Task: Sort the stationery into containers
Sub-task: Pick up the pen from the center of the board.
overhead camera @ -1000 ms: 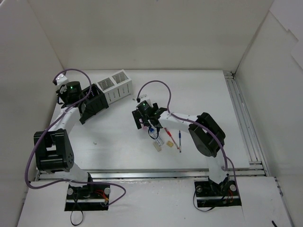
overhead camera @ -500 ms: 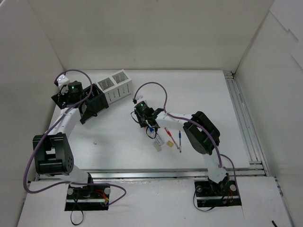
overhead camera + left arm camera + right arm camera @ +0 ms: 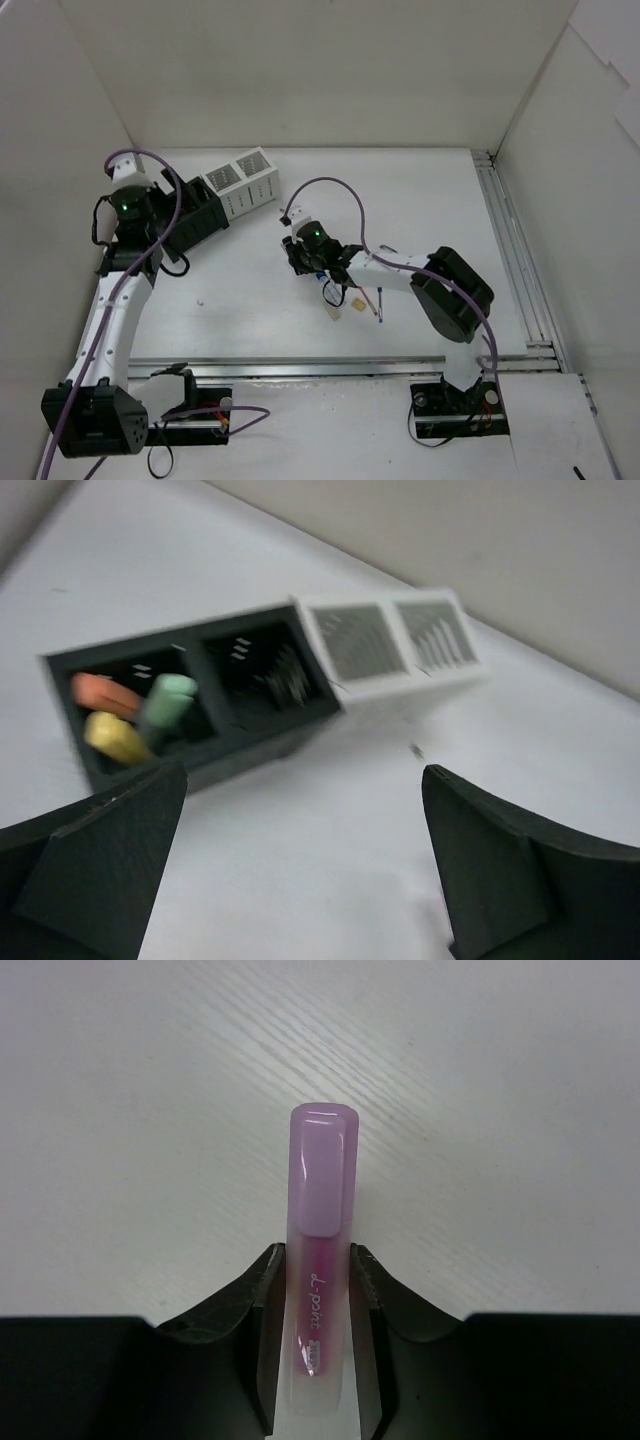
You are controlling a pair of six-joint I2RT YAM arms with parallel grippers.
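Held upright over the bare tabletop is a pink highlighter (image 3: 320, 1180), with my right gripper (image 3: 317, 1255) shut on its lower barrel. From above, that gripper (image 3: 305, 254) sits mid-table. My left gripper (image 3: 305, 775) is open with nothing between its fingers, and hangs short of the black container (image 3: 250, 748). An orange highlighter (image 3: 103, 692), a yellow one (image 3: 115, 735) and a green one (image 3: 170, 698) stand in that container's left compartment. The white mesh container (image 3: 390, 645) adjoins it on the right.
Loose stationery lies just right of my right gripper: two tan erasers (image 3: 333, 308), a red pen (image 3: 367, 300), a blue pen (image 3: 380, 300) and a clear-blue pen (image 3: 328, 287). The containers (image 3: 240, 182) stand at the back left. White walls enclose the table.
My left gripper opened and rose beside the black container. My right gripper closed on the pink highlighter, and its arm swung.
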